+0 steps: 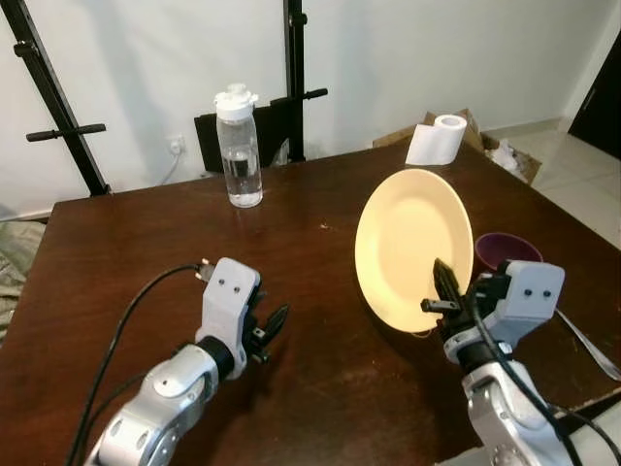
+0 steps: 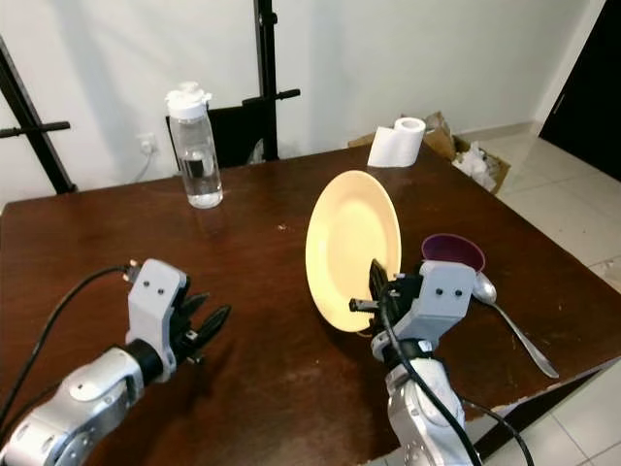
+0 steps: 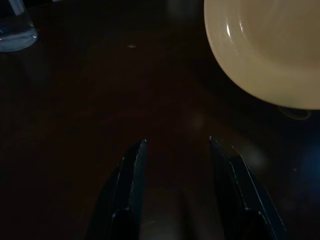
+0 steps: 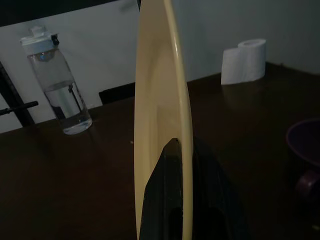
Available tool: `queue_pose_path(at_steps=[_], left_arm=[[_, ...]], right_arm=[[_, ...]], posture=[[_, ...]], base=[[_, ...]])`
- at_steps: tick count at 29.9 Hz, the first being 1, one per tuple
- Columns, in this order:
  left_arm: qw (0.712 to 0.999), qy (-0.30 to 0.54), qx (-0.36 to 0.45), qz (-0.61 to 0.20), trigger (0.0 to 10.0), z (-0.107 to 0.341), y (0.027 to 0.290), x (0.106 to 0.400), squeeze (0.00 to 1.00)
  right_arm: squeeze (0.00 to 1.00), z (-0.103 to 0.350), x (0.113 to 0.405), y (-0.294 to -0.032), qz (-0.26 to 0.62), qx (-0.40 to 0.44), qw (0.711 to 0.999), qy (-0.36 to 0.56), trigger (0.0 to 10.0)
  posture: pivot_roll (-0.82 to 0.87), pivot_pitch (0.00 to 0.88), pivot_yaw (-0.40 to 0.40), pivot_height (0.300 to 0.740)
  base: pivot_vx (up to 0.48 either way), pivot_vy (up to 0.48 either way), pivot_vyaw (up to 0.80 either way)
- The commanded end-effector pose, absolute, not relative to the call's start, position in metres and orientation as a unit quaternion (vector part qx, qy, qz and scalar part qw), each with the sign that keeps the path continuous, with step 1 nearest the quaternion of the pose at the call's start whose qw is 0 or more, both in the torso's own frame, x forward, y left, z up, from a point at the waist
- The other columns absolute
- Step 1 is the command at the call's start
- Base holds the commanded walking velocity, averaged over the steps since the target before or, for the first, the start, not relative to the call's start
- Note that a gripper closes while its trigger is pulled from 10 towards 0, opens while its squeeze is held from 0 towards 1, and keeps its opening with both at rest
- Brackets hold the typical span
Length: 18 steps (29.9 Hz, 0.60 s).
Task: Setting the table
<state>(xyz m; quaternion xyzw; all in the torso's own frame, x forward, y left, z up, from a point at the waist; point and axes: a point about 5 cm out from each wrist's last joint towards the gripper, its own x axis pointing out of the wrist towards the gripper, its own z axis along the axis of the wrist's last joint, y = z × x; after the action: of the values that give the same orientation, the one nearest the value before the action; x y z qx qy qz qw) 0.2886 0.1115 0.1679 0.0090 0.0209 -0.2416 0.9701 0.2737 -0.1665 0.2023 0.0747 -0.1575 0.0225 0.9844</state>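
Right wrist view — plate (image 4: pixel 155 125) in right tool (image 4: pixel 182 165)

Stereo head cams looking fwd and down over table (image 1: pixel 146 252), both share plate (image 1: pixel 412 248), wrist cams close along fingers, both catching plate and bottle (image 4: pixel 57 82)

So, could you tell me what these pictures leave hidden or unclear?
- Purple cup: its inside is dark in the right wrist view.
- Plate: the right gripper covers its lower rim.
- Spoon: cut off in the left eye view.
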Motion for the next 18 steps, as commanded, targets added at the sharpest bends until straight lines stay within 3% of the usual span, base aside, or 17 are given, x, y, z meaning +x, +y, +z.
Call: queue_pose_path(at_steps=[1, 7, 10, 18], left_arm=[[0.972, 0.033, -0.018, -0.234, 10.0, 0.163, 0.117, 0.289, 0.00], [0.980, -0.018, 0.007, -0.200, 10.0, 0.174, 0.121, 0.295, 0.00], [0.980, -0.118, 0.044, -0.155, 10.0, 0.209, 0.127, 0.304, 0.00], [0.969, -0.174, 0.040, -0.170, 10.0, 0.238, 0.131, 0.309, 0.00]], right_arm=[[0.00, 0.203, 0.274, -0.164, 0.022, 0.065, 0.984, -0.164, 10.0], [0.00, 0.206, 0.278, -0.159, 0.033, 0.050, 0.983, -0.172, 10.0], [0.00, 0.209, 0.281, -0.157, 0.039, 0.039, 0.982, -0.181, 10.0], [0.00, 0.212, 0.285, -0.156, 0.040, 0.035, 0.980, -0.189, 10.0]], posture=[[-0.06, 0.050, 0.103, 0.740], [-0.06, 0.048, 0.091, 0.740], [-0.05, 0.044, 0.084, 0.740], [-0.05, 0.039, 0.083, 0.740]], base=[[0.000, 0.000, 0.00], [0.000, 0.000, 0.00], [0.000, 0.000, 0.00], [0.000, 0.000, 0.00]])
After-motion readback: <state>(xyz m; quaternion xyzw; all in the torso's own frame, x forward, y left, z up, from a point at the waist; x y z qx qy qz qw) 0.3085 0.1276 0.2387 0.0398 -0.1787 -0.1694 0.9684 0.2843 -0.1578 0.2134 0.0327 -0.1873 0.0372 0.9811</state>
